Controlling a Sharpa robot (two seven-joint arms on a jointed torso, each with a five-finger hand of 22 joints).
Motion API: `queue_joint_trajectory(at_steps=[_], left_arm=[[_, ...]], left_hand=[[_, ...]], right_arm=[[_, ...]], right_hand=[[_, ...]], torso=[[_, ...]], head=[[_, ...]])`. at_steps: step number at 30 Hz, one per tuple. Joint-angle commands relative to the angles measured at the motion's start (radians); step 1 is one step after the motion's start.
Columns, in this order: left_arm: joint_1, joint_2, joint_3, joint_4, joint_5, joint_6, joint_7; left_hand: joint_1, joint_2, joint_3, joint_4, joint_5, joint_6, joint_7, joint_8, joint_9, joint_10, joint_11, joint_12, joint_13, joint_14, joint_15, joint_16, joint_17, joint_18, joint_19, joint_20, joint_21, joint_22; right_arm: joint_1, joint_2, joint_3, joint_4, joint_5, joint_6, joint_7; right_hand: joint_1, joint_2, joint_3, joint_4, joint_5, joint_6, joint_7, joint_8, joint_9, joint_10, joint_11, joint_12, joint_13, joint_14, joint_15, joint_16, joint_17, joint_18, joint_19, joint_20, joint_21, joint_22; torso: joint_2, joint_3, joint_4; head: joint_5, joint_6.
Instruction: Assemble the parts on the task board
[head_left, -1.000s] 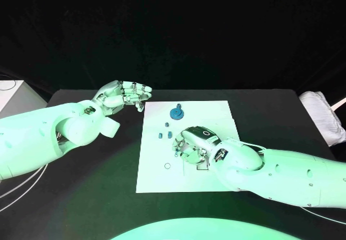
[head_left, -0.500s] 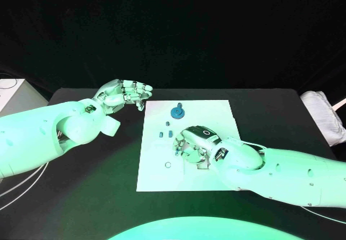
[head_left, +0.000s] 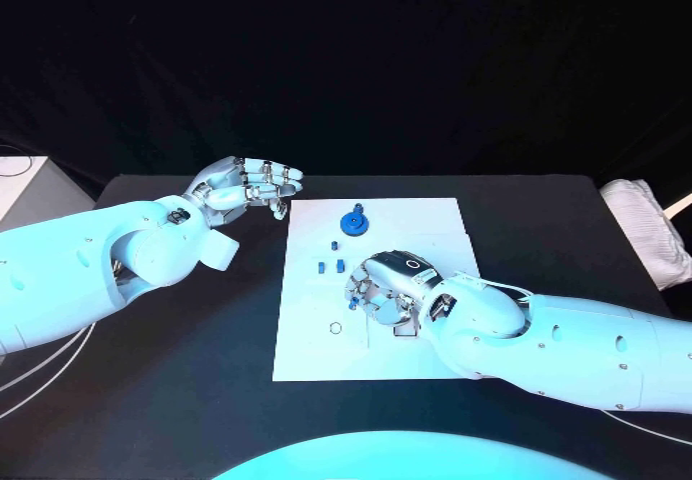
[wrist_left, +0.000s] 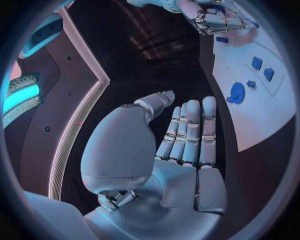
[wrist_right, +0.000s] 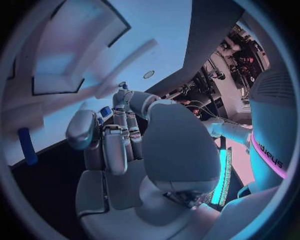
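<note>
Head view gives us the white task board (head_left: 433, 350) in the middle of the black table (head_left: 188, 340), and we see several blue parts on it. A round blue part (head_left: 353, 221) with a stub on top stands near the board's far edge, just left of its middle. A little nearer us, toward the board's left edge, two small blue blocks (head_left: 329, 266) sit side by side, with one tinier blue piece (head_left: 333, 245) between them and the round part.

Our right hand (head_left: 382, 295) hovers over the board's centre, fingers curled above the surface; in the right wrist view a small blue bit (wrist_right: 105, 111) shows at its fingertips (wrist_right: 119, 100), so we read it as pinching a part. A loose blue peg (wrist_right: 27, 145) lies on the white board near that hand.

Our left hand (head_left: 248, 187) hovers off the board, above the table near the board's far-left corner. In the left wrist view its fingers (wrist_left: 190, 130) lie straight and side by side, thumb apart, nothing in them.
</note>
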Motion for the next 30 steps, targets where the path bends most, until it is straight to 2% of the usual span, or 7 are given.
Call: queue_joint_trajectory(at_steps=[1, 20, 30], left_arm=[[0.0, 0.0, 0.001, -0.001, 0.007, 0.01, 0.001], [0.0, 0.0, 0.001, -0.01, 0.007, 0.012, -0.002], [0.0, 0.0, 0.001, -0.011, 0.007, 0.012, -0.003]], left_hand=[[-0.011, -0.002, -0.004, 0.005, 0.003, -0.009, 0.007, 0.006, -0.002, -0.008, -0.002, 0.006, -0.001, 0.001, 0.004, -0.004, -0.002, 0.014, 0.003, 0.003, 0.003, 0.001], [-0.011, -0.002, -0.004, 0.005, 0.003, -0.011, 0.008, 0.006, -0.002, -0.01, -0.002, 0.006, -0.001, 0.001, 0.005, -0.004, -0.002, 0.014, 0.003, 0.003, 0.003, 0.001], [-0.011, -0.002, -0.004, 0.005, 0.003, -0.012, 0.008, 0.007, -0.002, -0.013, -0.001, 0.007, -0.002, 0.001, 0.005, -0.004, -0.002, 0.014, 0.003, 0.003, 0.003, 0.001]], right_arm=[[-0.002, -0.002, -0.002, 0.002, -0.015, 0.026, -0.004], [-0.002, -0.009, -0.002, 0.016, -0.026, -0.034, -0.012], [-0.002, -0.018, -0.002, 0.02, -0.034, -0.031, -0.025]], right_hand=[[-0.015, -0.005, 0.002, 0.002, 0.002, 0.003, 0.007, 0.004, 0.002, 0.036, -0.031, -0.005, 0.001, 0.054, -0.004, 0.005, 0.0, -0.009, -0.005, 0.0, 0.005, 0.001], [-0.017, -0.005, 0.003, 0.001, 0.004, 0.004, 0.007, 0.005, 0.003, 0.038, -0.031, -0.005, 0.002, 0.054, -0.004, 0.005, 0.001, -0.009, -0.006, 0.0, 0.006, 0.001], [-0.017, -0.005, 0.003, 0.001, 0.004, 0.004, 0.007, 0.005, 0.003, 0.038, -0.031, -0.005, 0.002, 0.054, -0.004, 0.005, 0.001, -0.009, -0.006, 0.0, 0.006, 0.001]], torso=[[0.0, 0.0001, 0.0008], [0.0, 0.0, 0.0009], [0.0, -0.0003, 0.0005]], head=[[0.0, -0.001], [-0.001, 0.002], [-0.001, 0.002]])
